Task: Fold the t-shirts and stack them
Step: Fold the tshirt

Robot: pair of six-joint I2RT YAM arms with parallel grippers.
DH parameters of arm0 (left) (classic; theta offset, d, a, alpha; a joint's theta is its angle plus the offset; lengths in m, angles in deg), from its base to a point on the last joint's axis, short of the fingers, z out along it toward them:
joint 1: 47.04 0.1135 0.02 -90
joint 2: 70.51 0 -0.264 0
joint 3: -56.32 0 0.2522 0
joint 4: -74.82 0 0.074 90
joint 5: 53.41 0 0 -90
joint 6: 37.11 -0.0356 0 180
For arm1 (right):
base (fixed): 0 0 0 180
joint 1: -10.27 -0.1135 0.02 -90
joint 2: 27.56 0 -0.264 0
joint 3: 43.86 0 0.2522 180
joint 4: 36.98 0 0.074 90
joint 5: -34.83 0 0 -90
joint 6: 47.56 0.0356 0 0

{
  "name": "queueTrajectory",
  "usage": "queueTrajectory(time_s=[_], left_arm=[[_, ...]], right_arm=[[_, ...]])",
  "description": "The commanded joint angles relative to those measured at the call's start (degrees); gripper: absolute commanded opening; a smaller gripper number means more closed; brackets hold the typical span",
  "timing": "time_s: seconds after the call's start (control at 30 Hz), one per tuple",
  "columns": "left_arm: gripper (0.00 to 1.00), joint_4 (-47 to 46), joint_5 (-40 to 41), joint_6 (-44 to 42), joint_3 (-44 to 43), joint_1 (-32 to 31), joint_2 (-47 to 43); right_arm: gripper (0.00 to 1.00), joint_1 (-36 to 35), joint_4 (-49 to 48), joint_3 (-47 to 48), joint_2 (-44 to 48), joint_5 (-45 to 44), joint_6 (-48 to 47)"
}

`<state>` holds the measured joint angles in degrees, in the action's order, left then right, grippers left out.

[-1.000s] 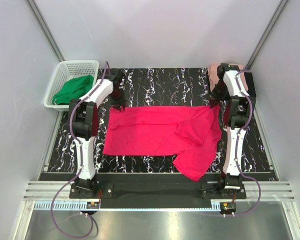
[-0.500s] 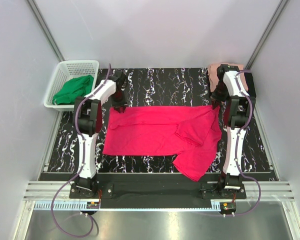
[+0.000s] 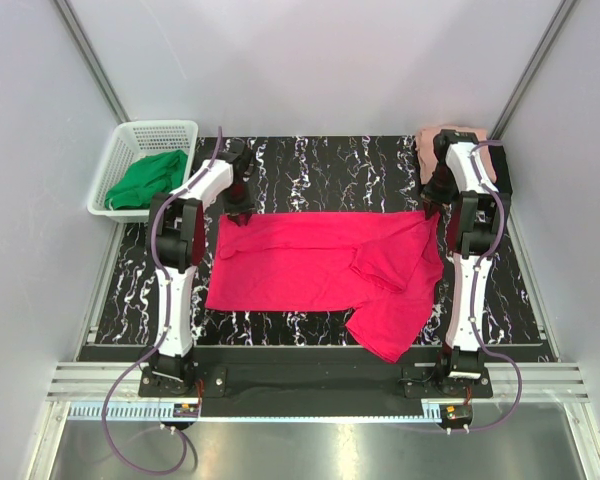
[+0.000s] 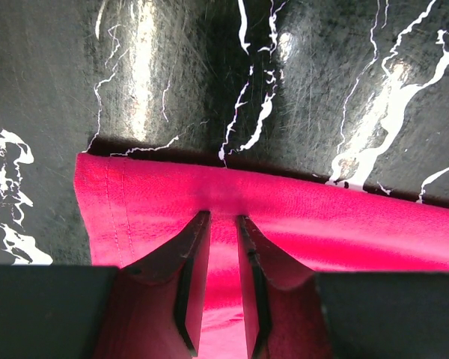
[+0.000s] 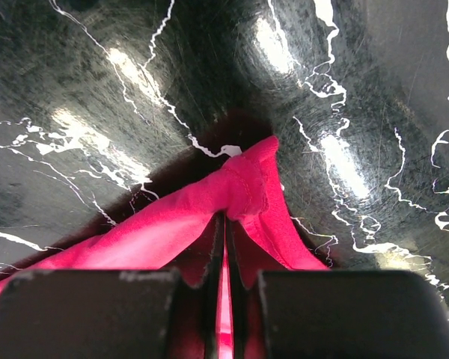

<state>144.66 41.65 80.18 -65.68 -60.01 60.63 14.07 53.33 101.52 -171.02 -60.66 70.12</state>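
The crimson-pink t-shirt (image 3: 310, 260) lies spread across the middle of the table, its right part rumpled and trailing toward the near edge. My left gripper (image 3: 242, 212) (image 4: 223, 217) rests on the shirt's far left corner (image 4: 337, 224), jaws a narrow gap apart with flat cloth showing between them. At the far right corner my right gripper (image 3: 427, 208) (image 5: 225, 218) is shut on a bunched fold of the same shirt (image 5: 243, 187), raised a little off the table. A folded salmon-pink t-shirt (image 3: 427, 150) lies at the far right, partly hidden by the right arm, with a black t-shirt (image 3: 504, 178) under it.
A white basket (image 3: 170, 128) holding green cloth (image 3: 145, 178) stands off the table's far left corner. The black marble-patterned table (image 3: 320, 160) is walled in by pale panels on three sides.
My left gripper came down onto the shirt's far left corner, then stopped. The right gripper keeps its hold on the far right corner.
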Motion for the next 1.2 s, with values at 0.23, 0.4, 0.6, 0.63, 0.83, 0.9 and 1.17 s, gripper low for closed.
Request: queueTrajectory(time_s=[0.23,0.4,0.6,0.63,0.83,0.9,1.17], left_arm=[[0.31,0.35,3.73,0.92,-0.65,0.67,-8.51],[0.32,0.35,2.94,1.71,1.19,0.67,-13.79],[0.33,-0.17,-0.67,2.60,13.30,-0.82,-27.64],[0.33,-0.44,-0.32,2.33,17.59,-2.39,-29.95],[0.40,-1.23,-1.54,5.14,34.81,-4.69,-49.89],[0.43,-1.49,-1.98,6.19,38.97,-5.22,-57.95],[0.52,-2.11,-3.99,5.50,50.94,-5.31,-72.95]], right_arm=[[0.18,0.25,-2.54,-0.83,22.49,4.44,-2.90],[0.21,0.25,-0.97,2.43,27.17,11.81,-3.08],[0.21,0.08,-10.53,-25.92,43.93,25.34,-1.41],[0.22,-0.01,-13.77,-30.14,49.71,26.93,-0.97],[0.23,-2.20,-15.12,-54.31,69.32,33.18,0.17],[0.24,-2.82,-15.21,-58.81,77.31,34.50,1.66],[0.27,-2.91,-13.28,-69.55,90.72,34.59,6.60]])
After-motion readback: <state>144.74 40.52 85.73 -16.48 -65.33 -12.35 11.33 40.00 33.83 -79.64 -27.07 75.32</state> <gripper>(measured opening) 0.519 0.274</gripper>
